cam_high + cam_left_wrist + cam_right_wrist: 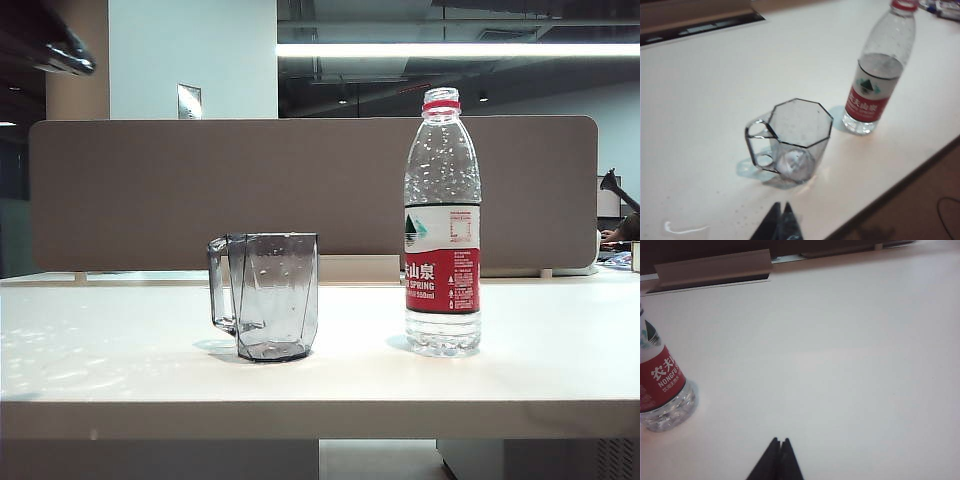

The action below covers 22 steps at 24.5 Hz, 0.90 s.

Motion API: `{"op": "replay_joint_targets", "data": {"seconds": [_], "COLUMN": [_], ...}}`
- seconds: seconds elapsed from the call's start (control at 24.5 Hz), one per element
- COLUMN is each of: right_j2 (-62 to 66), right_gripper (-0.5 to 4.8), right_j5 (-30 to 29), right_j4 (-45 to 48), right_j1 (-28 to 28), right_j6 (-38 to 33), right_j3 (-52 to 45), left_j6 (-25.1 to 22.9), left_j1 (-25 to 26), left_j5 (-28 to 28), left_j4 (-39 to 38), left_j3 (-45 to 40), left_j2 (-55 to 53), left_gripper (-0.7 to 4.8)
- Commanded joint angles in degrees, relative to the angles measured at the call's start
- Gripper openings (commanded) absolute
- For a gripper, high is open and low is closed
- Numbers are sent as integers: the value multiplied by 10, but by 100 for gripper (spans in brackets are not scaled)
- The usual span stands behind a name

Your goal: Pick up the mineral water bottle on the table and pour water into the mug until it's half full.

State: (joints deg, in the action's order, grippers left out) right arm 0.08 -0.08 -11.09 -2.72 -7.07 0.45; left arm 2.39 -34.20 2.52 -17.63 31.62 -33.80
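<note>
The tall clear plastic bottle [442, 222] has a glossy red-and-white label and ribbed walls. The smoky-grey transparent faceted mug [268, 296] looks like smooth, shiny plastic. The white table [520, 385] is smooth with a soft sheen.

In the right wrist view, the mineral water bottle [661, 390] is cut off by the picture's edge, so only its lower part shows. The right gripper [778, 441] and the left gripper [781, 205] show only their 2 dark tips pressed together. Small print on the bottle's label [462, 285] is too tiny to read.
</note>
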Motion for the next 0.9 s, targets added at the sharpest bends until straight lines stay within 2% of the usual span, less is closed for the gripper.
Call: {"op": "replay_joint_targets", "data": {"seconds": [0.04, 0.45, 0.53, 0.69, 0.82, 0.9], "right_j2": [-1, -1, -1, -1, 0, 0], "right_gripper": [-4, -4, -4, 18, 13, 8], "right_j5": [1, 1, -1, -6, -47, -49], "right_j4": [6, 9, 20, 68, 113, 111], "right_j1": [-1, -1, -1, -1, -2, -2], "right_j6": [-2, -3, -24, -117, -122, -122], "right_j3": [-4, -4, -4, -2, 24, 58], "left_j6": [-1, -1, -1, -1, -1, -1], "left_j1": [-16, -27, -27, -26, -26, -26], "left_j5": [1, 1, 1, 1, 1, 1], "left_j4": [5, 5, 5, 5, 5, 5], "left_j3": [5, 5, 5, 4, 4, 4], "left_j2": [-13, -19, -19, -18, -18, -18], "left_gripper": [-4, -4, -4, -4, -4, -4]}}
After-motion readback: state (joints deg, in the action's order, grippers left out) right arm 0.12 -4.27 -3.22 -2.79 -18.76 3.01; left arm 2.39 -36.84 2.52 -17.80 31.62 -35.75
